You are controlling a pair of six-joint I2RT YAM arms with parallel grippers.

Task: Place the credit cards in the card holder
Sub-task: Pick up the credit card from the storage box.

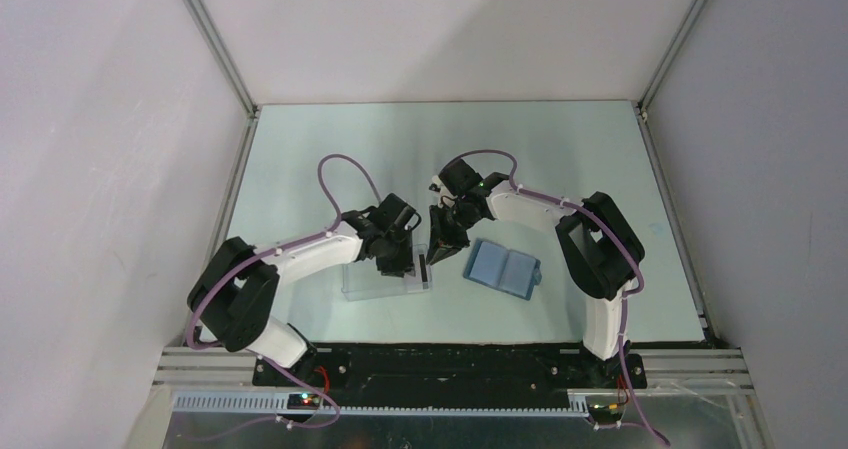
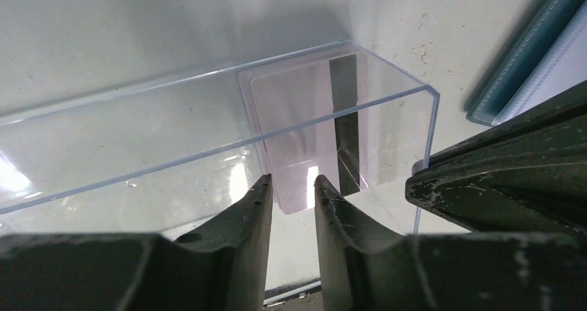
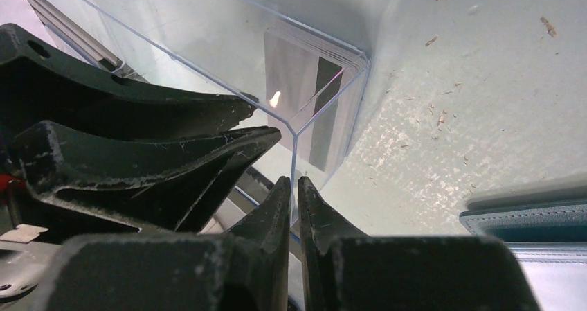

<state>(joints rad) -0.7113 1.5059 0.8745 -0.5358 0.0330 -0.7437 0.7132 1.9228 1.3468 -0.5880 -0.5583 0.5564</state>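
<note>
Clear box (image 2: 173,134) walls fence the credit cards (image 2: 297,110) on every side; I only get in from above. Right gripper (image 3: 292,181) pinches the box's end wall, crowding left gripper (image 2: 292,183). Card holder (image 1: 503,268) lies just right of them.

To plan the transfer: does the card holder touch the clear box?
Apart. The top external view shows a strip of bare table between the card holder and the clear box.

You have the box (image 1: 375,287) on the table (image 1: 330,149), near its front edge. The cards (image 1: 424,271) are stacked inside it at its right end. The card holder (image 1: 503,268) lies open on the table just right of the box, not touching it.
</note>
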